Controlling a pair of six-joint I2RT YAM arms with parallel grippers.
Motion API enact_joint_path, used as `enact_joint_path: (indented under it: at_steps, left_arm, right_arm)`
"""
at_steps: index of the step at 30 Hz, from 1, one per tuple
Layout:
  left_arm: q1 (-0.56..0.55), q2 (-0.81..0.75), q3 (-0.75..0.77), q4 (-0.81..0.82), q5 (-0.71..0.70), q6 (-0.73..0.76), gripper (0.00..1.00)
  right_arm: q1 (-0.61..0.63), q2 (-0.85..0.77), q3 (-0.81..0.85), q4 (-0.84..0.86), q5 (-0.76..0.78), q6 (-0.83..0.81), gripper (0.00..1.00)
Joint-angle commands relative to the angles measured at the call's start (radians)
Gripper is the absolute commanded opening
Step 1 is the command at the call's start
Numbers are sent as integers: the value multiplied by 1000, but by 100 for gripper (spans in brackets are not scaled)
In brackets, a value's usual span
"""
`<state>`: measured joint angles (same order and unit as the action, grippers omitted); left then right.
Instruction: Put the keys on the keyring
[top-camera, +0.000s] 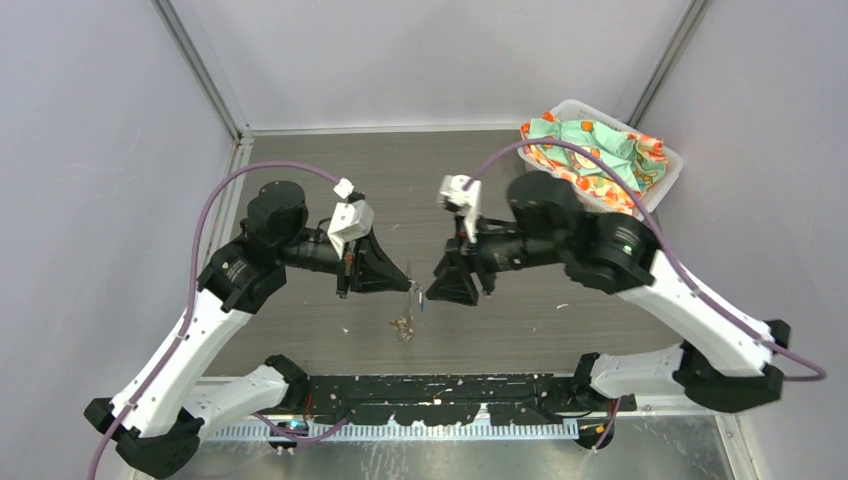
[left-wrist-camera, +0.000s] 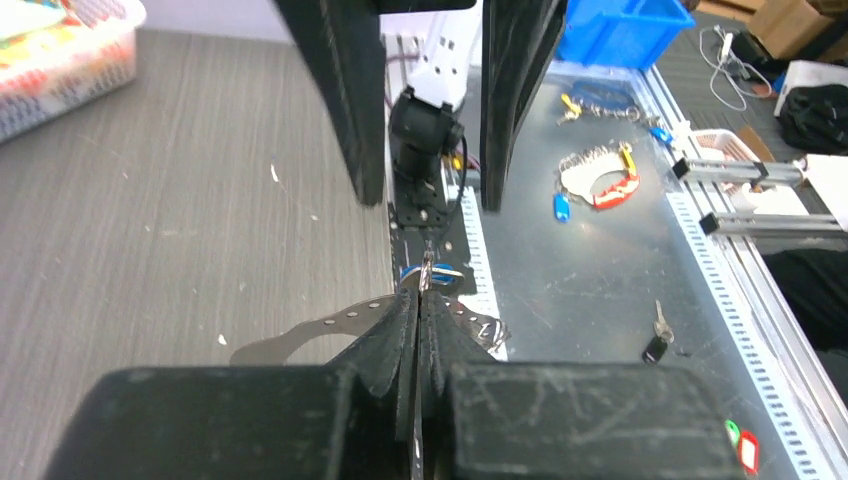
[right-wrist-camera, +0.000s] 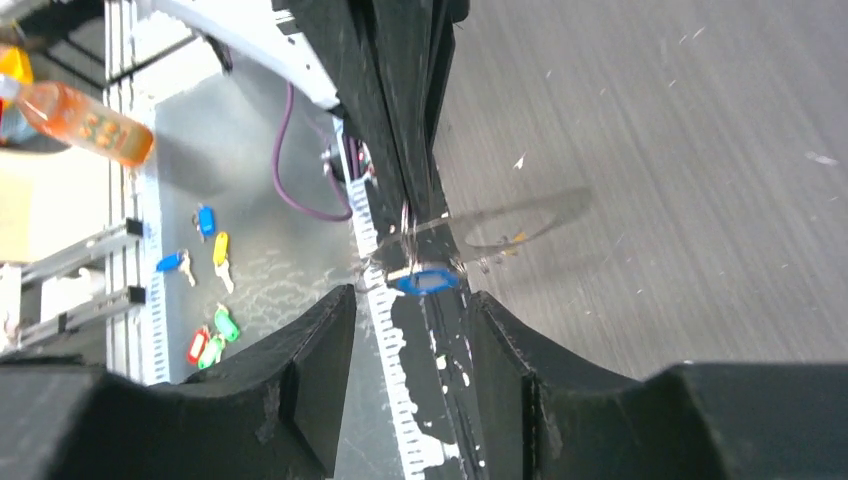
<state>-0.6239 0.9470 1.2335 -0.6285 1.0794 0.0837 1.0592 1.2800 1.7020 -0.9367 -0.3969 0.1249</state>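
My left gripper (top-camera: 408, 286) is shut on the keyring, held up off the table; in the left wrist view (left-wrist-camera: 420, 300) the grey dotted band (left-wrist-camera: 330, 322) spreads out to both sides of the closed jaws. The blue-headed key (left-wrist-camera: 437, 270) sits at the tip of those jaws. My right gripper (top-camera: 432, 290) faces the left one with its jaws open; in the right wrist view (right-wrist-camera: 410, 296) the blue key head (right-wrist-camera: 428, 282) lies just beyond its fingertips, not gripped. The band (right-wrist-camera: 510, 215) hangs beside it, with a small orange speck (right-wrist-camera: 517, 238), perhaps the other key. Part of the loop dangles below (top-camera: 403, 322).
A white basket of patterned cloth (top-camera: 600, 150) stands at the back right. The black arm-base rail (top-camera: 450, 392) runs along the near edge. Beyond it, a metal bench holds other tagged keys (left-wrist-camera: 598, 185) (right-wrist-camera: 212, 245), a blue bin (left-wrist-camera: 620, 30) and an orange bottle (right-wrist-camera: 85, 122).
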Motion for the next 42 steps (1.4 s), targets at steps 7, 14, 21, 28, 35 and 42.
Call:
enact_joint_path:
  at_steps: [7, 14, 21, 28, 35, 42]
  left_arm:
    - [-2, -57, -19, 432, -60, -324, 0]
    - [-3, -54, 16, 454, -59, -335, 0]
    - [-3, -63, 5, 452, -59, -334, 0]
    - [-2, -72, 3, 452, -62, -335, 0]
    - [-3, -74, 4, 454, -60, -340, 0]
    - [-3, -73, 8, 452, -61, -341, 0]
  right_arm:
    - [-14, -339, -424, 641, 95, 151, 51]
    - [-14, -348, -484, 761, 91, 186, 51]
    - [-13, -346, -497, 792, 104, 209, 42]
    - [-13, -335, -496, 732, 63, 232, 30]
    - [-13, -361, -532, 714, 51, 246, 40]
    - [-14, -337, -502, 687, 16, 243, 37]
